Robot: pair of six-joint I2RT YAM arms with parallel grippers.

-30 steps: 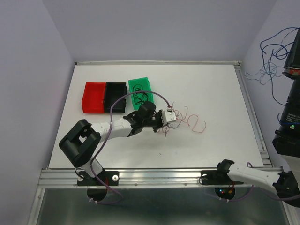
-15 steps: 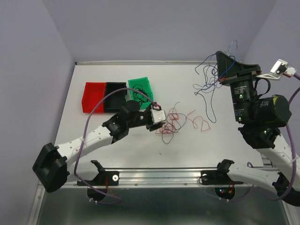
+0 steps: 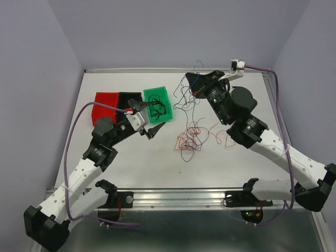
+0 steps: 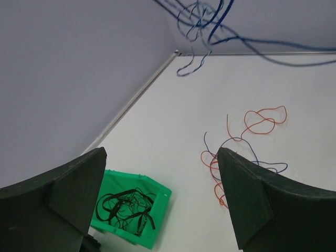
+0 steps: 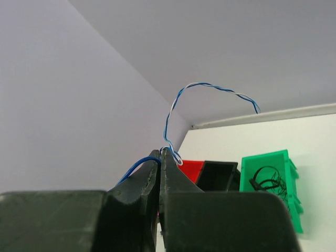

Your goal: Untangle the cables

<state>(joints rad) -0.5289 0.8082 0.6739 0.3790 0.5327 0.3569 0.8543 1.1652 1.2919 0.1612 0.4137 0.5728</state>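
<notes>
My left gripper stands wide open and empty. The red cables sprawl on the table just right of it. My right gripper pinches the blue cables aloft.

Overhead and wrist views (close) share green bin.

White tubular links and rounded black joint housings make up the left arm and the right arm, each trailed by a thick purple cable. Black bases stand at the near edge of the table. The fingers are dark, blunt wedges.
</notes>
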